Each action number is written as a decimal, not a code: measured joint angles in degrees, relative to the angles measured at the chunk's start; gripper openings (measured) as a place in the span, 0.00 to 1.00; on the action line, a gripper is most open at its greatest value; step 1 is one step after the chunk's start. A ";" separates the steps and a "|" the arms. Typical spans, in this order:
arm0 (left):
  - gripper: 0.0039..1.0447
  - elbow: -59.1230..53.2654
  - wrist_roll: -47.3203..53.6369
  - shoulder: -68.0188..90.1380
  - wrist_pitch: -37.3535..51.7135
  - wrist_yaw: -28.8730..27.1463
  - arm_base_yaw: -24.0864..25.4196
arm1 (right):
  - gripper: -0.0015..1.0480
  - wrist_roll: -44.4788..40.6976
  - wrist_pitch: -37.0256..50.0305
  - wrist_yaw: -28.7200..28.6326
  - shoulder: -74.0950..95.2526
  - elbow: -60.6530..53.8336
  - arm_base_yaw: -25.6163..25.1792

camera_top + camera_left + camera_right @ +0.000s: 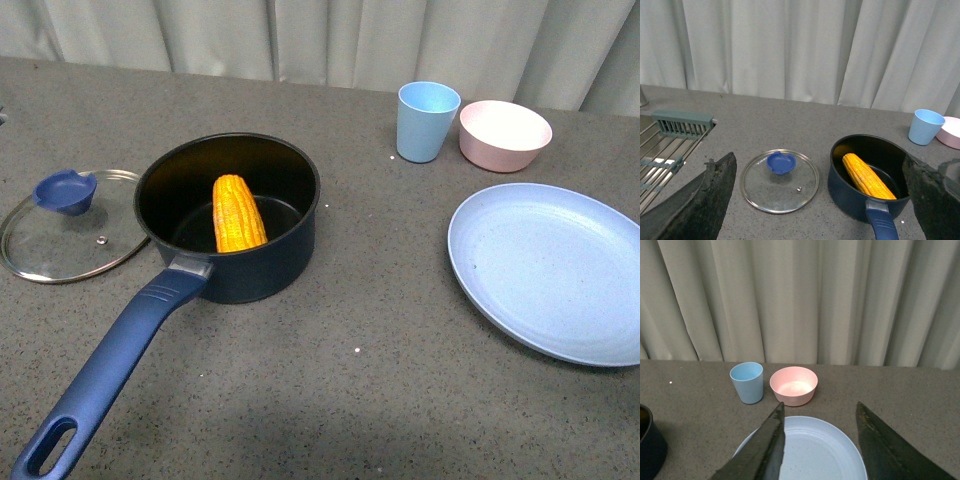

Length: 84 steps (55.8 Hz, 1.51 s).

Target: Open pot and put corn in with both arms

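My lid (68,225) lies flat on the tabletop (380,380), close to the open pot (232,215) on its left side. The corn (238,213) leans inside the pot, its long axis running away from me. My left fingers (705,200) are spread and empty above the lid, nearer than my right fingers (772,450), closing over the plate (815,450).

The pot (240,225) stands open on the grey tabletop (330,380), its long blue handle (110,375) reaching toward the near left corner. The corn (238,213) lies inside it, leaning against the black inner wall. The glass lid (70,225) lies flat just left of the pot, its blue knob (65,190) up, its rim tucked close to the pot's side. To the right, well apart, sits a large blue plate (550,270). Behind it stand a light blue cup (427,121) and a pink bowl (504,135), side by side before a pale curtain (330,35).
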 joint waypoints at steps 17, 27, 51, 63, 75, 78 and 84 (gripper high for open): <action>0.94 0.00 0.00 -0.02 0.00 0.00 0.00 | 0.01 -0.55 -13.68 -5.97 -15.93 -1.92 -5.97; 0.94 0.00 0.00 0.00 0.00 0.00 0.00 | 0.01 -0.55 -20.44 -5.97 -23.30 -1.97 -6.01; 0.94 0.00 0.00 0.00 0.00 0.00 0.00 | 0.01 -0.55 -31.10 -6.01 -34.49 -1.97 -6.01; 0.94 0.00 0.00 0.00 0.00 0.00 0.00 | 0.01 -0.55 -34.91 -6.01 -38.32 -1.97 -6.01; 0.94 0.00 0.00 0.00 0.00 0.00 0.00 | 0.01 -0.55 -37.83 -6.01 -41.29 -1.97 -6.01; 0.94 0.00 0.00 0.00 0.00 0.00 0.00 | 0.01 -0.55 -38.49 -6.01 -41.92 -1.97 -6.01; 0.94 0.00 0.00 -0.02 0.00 0.00 0.00 | 0.01 -0.61 -47.39 -6.19 -48.72 -1.92 -6.01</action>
